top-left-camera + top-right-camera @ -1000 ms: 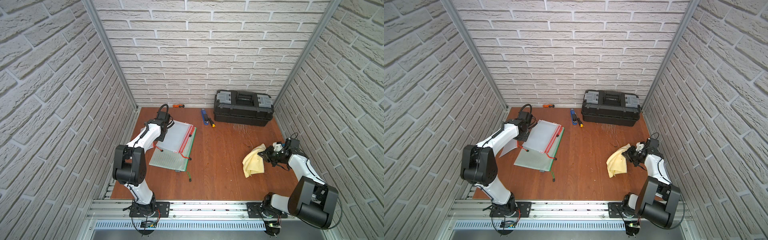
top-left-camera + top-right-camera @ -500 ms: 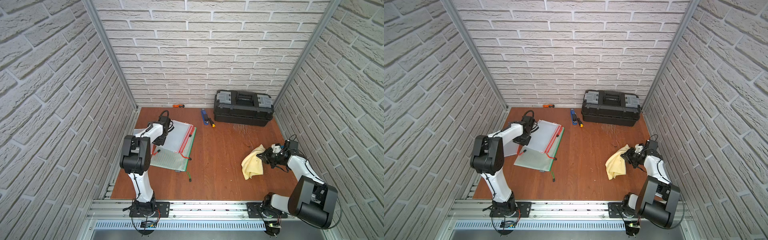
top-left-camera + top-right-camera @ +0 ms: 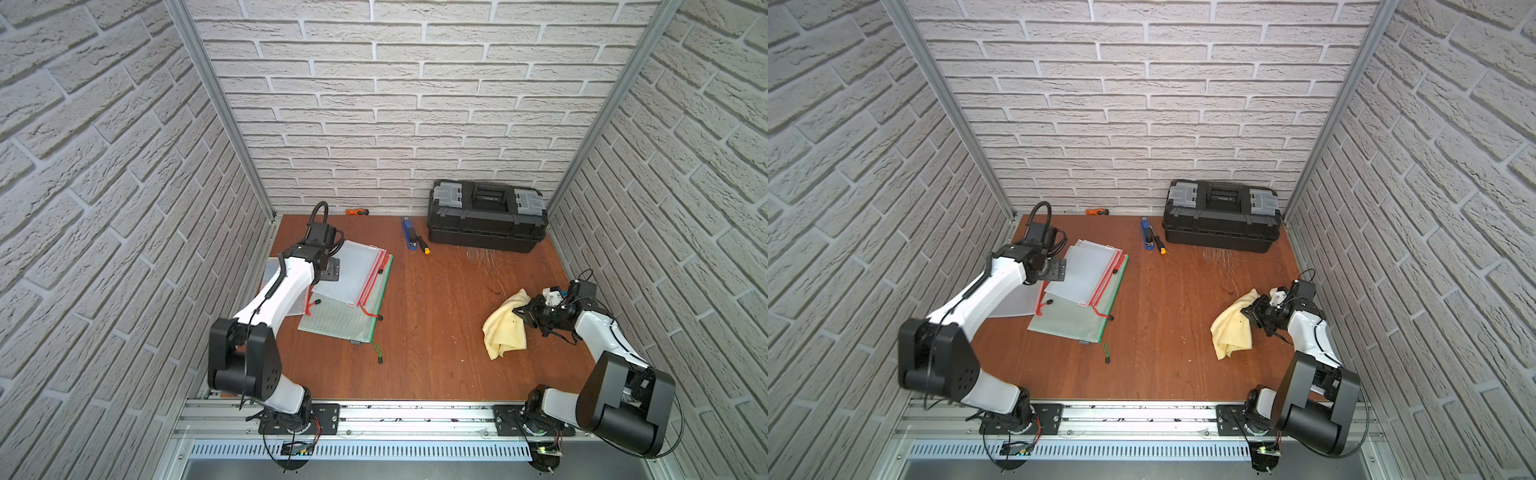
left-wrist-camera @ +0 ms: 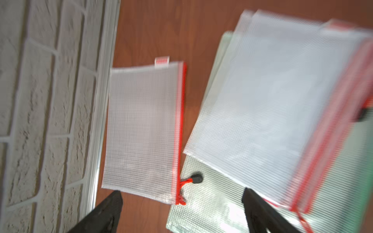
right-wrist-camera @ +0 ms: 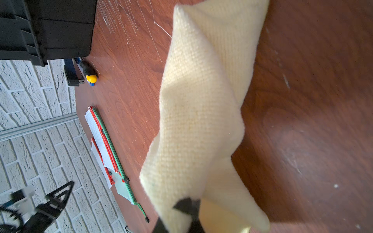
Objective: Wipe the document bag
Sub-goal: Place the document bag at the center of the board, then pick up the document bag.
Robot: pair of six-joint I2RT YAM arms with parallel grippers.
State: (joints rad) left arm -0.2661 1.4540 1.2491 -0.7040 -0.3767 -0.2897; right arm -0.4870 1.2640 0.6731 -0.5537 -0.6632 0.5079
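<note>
On the near right, your right fingers are closed on a fold of the yellow cloth. The rest of the cloth hangs down and lies crumpled on the tabletop.

On the left side, a green-edged document bag lies flat, and its pull cord points toward the near edge. A stack of clear bags with red zippers lies on its far half. One more clear document bag, also with a red zipper, lies alone just beside the left wall, close to the stack.

Your left fingers are spread wide and hold nothing. They hang over the left edge of the stack, and the wrist view shows the lone bag's near corner between them.

At the far wall you see a blue stapler touching a screwdriver, a black toolbox to their right, and a small orange tool.
</note>
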